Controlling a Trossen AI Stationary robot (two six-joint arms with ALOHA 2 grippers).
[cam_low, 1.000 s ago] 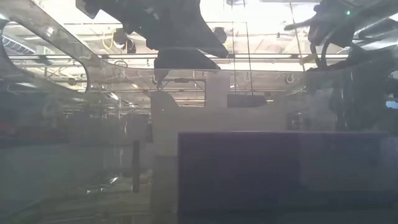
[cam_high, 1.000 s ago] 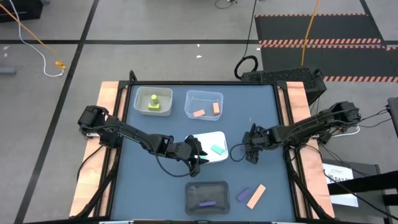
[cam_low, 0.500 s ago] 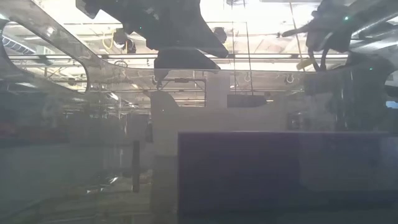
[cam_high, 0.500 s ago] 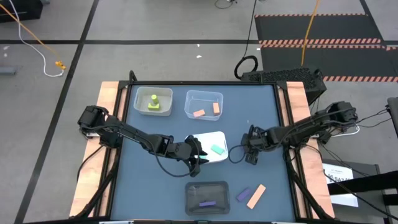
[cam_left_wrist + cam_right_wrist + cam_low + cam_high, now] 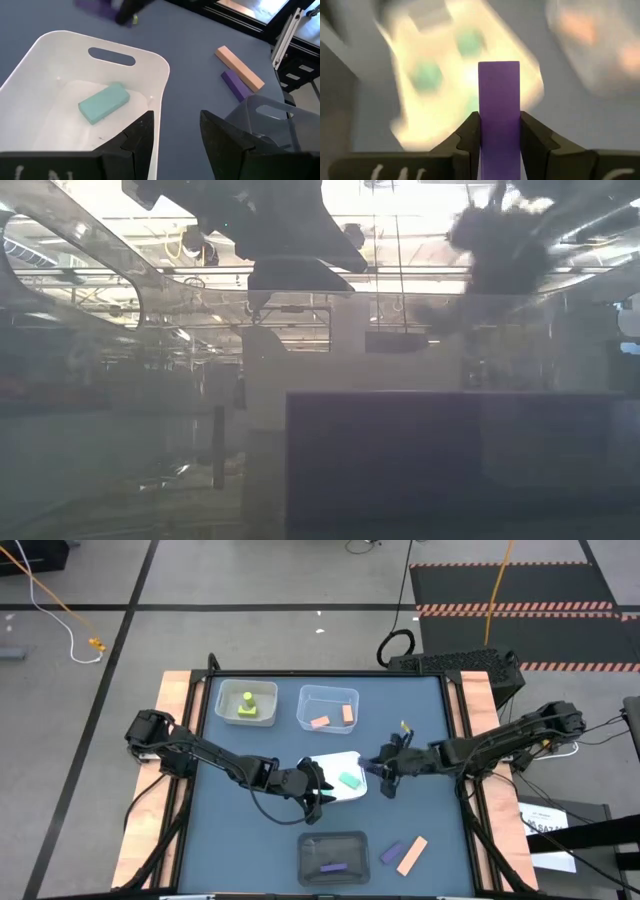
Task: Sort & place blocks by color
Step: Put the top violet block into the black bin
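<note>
Two dark jointed arms, black cables, dark two-fingered end effectors

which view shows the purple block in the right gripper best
The right wrist view: the purple rectangular block stands upright, filling the middle, clamped in the right gripper. The left wrist view shows only a blurred purple patch at the edge. The high view shows that gripper beside the white tray, with the block sticking out. The low view shows nothing of it.

Behind the purple block (image 5: pixel 498 110), the right wrist view smears the white tray (image 5: pixel 470 70) into blur; low view is hazy glare. The right gripper (image 5: pixel 497 242) there is a dark smudge.
</note>
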